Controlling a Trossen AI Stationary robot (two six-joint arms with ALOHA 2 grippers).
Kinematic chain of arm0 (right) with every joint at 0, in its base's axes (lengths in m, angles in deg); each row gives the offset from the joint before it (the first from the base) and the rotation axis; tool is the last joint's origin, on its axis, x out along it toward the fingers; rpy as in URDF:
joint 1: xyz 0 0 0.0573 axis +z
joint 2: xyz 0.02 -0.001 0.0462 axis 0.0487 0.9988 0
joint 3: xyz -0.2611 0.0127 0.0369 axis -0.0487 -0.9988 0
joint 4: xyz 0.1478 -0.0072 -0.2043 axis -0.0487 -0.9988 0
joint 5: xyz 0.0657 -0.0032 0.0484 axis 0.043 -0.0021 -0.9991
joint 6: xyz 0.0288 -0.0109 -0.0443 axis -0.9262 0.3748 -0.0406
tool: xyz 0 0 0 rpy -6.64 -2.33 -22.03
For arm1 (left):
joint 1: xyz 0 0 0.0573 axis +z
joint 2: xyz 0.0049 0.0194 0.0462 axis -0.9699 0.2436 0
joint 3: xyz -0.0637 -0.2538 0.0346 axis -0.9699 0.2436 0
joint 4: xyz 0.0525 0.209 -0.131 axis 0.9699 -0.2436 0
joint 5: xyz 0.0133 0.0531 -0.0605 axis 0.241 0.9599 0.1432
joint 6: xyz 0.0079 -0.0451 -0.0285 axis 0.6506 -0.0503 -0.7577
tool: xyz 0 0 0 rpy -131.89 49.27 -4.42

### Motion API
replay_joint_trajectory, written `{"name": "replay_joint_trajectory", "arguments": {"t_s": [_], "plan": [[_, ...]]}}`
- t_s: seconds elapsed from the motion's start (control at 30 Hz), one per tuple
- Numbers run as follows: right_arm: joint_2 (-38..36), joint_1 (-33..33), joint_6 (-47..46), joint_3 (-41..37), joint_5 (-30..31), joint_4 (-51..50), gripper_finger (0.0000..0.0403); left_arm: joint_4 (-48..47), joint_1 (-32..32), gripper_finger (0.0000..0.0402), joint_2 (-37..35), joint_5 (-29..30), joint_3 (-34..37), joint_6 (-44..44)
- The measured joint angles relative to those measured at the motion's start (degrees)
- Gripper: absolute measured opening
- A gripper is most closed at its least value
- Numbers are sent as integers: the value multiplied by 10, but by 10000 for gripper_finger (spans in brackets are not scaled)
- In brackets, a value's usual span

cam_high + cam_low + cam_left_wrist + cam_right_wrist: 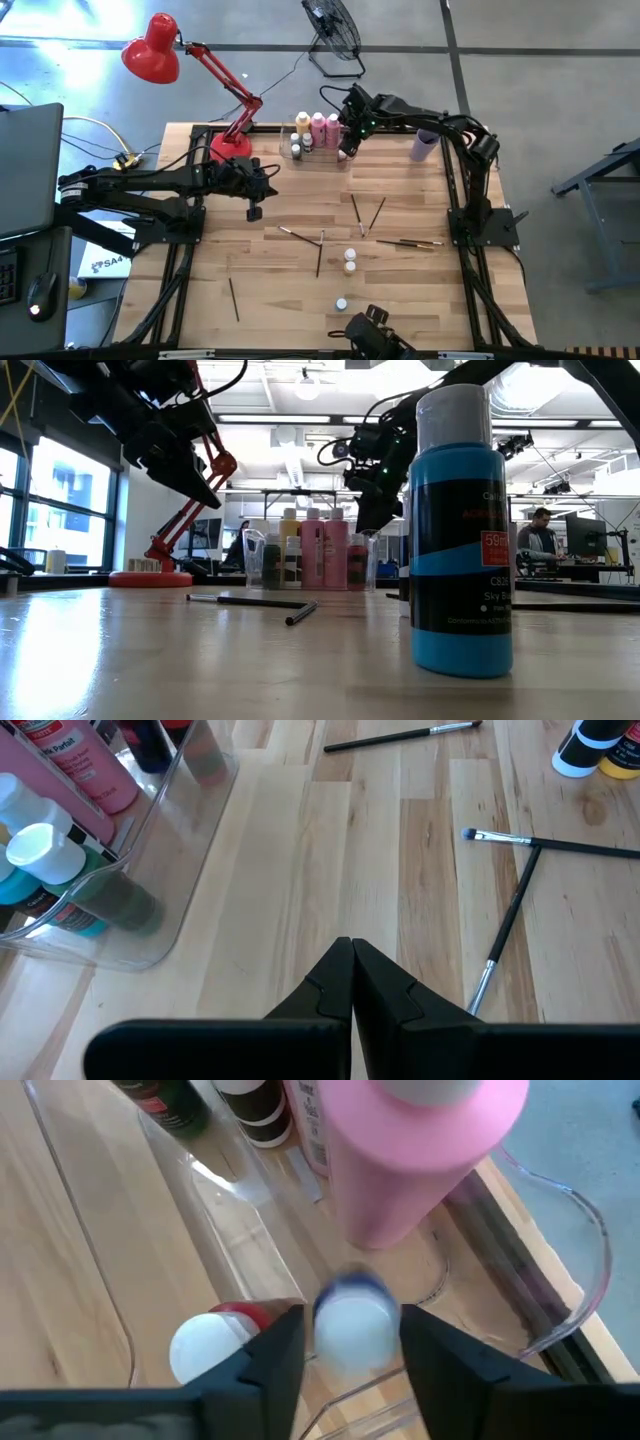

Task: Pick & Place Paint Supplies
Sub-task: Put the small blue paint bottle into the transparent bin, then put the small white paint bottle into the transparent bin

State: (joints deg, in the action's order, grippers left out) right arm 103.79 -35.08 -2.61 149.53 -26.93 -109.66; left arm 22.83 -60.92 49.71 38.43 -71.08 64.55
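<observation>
At the upper centre of the high view, our right gripper point(352, 1342) hangs over the clear bin point(322, 160), fingers parted around a white-capped small bottle point(352, 1325) beside the pink bottle point(410, 1155). We judge release needs upright seating, then a straight vertical retreat. The left gripper point(352, 982), left of centre, is closed and empty.

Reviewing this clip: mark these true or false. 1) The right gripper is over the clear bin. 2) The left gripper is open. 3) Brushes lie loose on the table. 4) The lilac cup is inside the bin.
1) True: the right gripper hangs over the clear bin, a small white-capped bottle between its spread fingers.
2) False: the left gripper is shut.
3) True: several brushes lie on the table.
4) False: the lilac cup stands outside it.
</observation>
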Motion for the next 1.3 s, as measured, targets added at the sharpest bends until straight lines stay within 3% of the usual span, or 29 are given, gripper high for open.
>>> {"name": "replay_joint_trajectory", "arguments": {"t_s": [0.2, 0.37, 0.6, 0.83, 1.1, 1.2, 1.3], "plan": [[0, 1, 0, 0, 40, 6, 228, 0, 0, 0, 0, 0, 0, 0], [0, 1, 2, 0, 45, 6, 248, 0, 0, 0, 0, 0, 0, 0], [-23, 4, 15, 0, 49, 3, 243, -1, 0, 0, 0, 0, 0, 0], [-95, 17, 25, 0, 53, -8, 243, -1, 0, 0, 0, 0, 0, 0], [-181, 45, 21, 0, 45, -105, 241, -1, 0, 0, 0, 0, 0, -3], [-203, 51, 9, 0, 41, -160, 219, -1, 0, 0, 0, 0, 0, -12], [-218, 58, 9, 0, 24, -202, 172, -1, 0, 0, 0, 0, 0, -12]]}}
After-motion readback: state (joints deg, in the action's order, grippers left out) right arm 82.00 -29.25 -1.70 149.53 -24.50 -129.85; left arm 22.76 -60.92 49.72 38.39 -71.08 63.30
